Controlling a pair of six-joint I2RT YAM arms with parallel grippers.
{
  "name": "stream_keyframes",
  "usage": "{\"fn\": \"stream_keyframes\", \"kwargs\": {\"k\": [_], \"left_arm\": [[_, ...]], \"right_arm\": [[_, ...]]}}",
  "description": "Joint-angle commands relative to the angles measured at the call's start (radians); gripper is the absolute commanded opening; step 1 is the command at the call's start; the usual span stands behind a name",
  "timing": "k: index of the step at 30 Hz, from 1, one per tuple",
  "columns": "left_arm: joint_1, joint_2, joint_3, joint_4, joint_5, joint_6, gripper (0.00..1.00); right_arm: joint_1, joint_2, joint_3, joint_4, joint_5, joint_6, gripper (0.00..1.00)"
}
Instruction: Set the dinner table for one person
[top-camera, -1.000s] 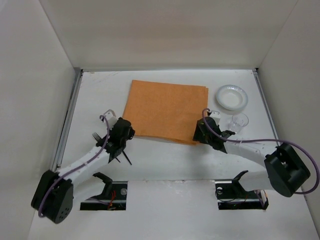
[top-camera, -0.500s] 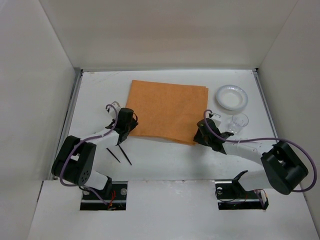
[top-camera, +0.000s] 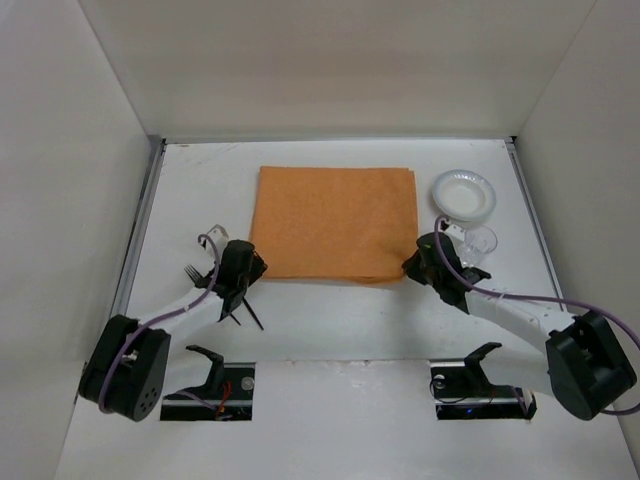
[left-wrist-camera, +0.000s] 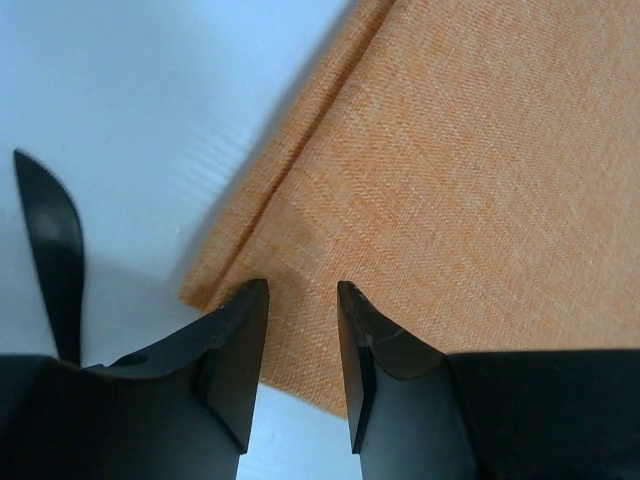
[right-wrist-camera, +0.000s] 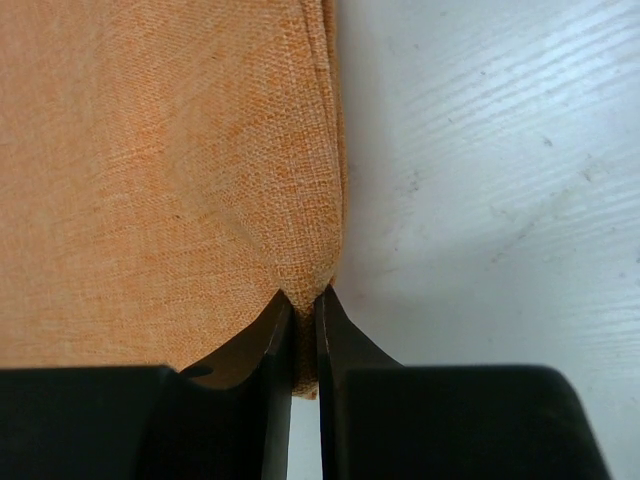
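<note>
The step in hand looks like squaring the orange placemat (top-camera: 335, 222) on the counter (top-camera: 330, 320), which lies under the placemat and runs out past it on every side to the white walls. Each arm is at one of the placemat's near corners. The right pincer (right-wrist-camera: 303, 298) is at the near right corner, its jaws drawn almost together with only a sliver between them and a fold of the cloth nipped there. The left pincer (left-wrist-camera: 302, 292) is over the near left corner with its jaws a little apart. Flat cloth shows through the gap, so it seems to have hold of nothing.

The placemat already sits close to square, but I judge the next move is to pull the held right corner out to the right, then let go and lift both arms off. After that, the dishes and cutlery have to come onto or beside the placemat.

A white plate (top-camera: 440, 186) sits just off the placemat's far right corner, with a clear cup (top-camera: 481, 241) just off its right edge. A black fork (top-camera: 190, 271) lies off the near left corner, partly behind the left arm. A black knife (left-wrist-camera: 50, 235) also lies off that corner, its handle cut off by the pincer body. From above, both pincers' jaws are too small to read. Whether the right jaws pinch one layer or several cannot be told.
</note>
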Motion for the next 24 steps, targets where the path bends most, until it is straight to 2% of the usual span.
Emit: {"fn": "stream_keyframes", "kwargs": {"k": [1,4,8,12,16,18,22,24], "left_arm": [[-0.014,-0.086,-0.056,-0.111,-0.017,-0.033,0.32],[-0.043,-0.165,-0.082,-0.155,-0.023,-0.060,0.32],[-0.091,-0.279,-0.069,-0.240,-0.054,-0.071,0.33],[-0.076,-0.380,-0.061,-0.329,-0.083,-0.071,0.43],[0.011,-0.322,-0.058,-0.318,0.059,-0.038,0.44],[0.007,-0.284,-0.043,-0.291,0.100,-0.018,0.44],[-0.030,-0.224,-0.012,-0.261,0.098,0.016,0.44],[-0.028,-0.186,-0.004,-0.251,0.097,0.022,0.41]], "right_arm": [[-0.012,-0.042,-0.054,-0.039,0.037,-0.009,0.06],[-0.020,-0.083,-0.087,-0.043,0.038,0.000,0.07],[-0.065,-0.123,-0.085,-0.051,0.040,-0.011,0.16],[-0.084,-0.169,-0.055,-0.054,0.044,-0.047,0.31],[-0.105,-0.169,-0.037,-0.065,0.027,-0.089,0.50],[-0.105,-0.207,-0.046,-0.074,0.043,-0.090,0.56],[-0.100,-0.283,-0.052,-0.088,0.096,-0.098,0.63],[-0.072,-0.274,-0.043,-0.074,0.084,-0.101,0.63]]}}
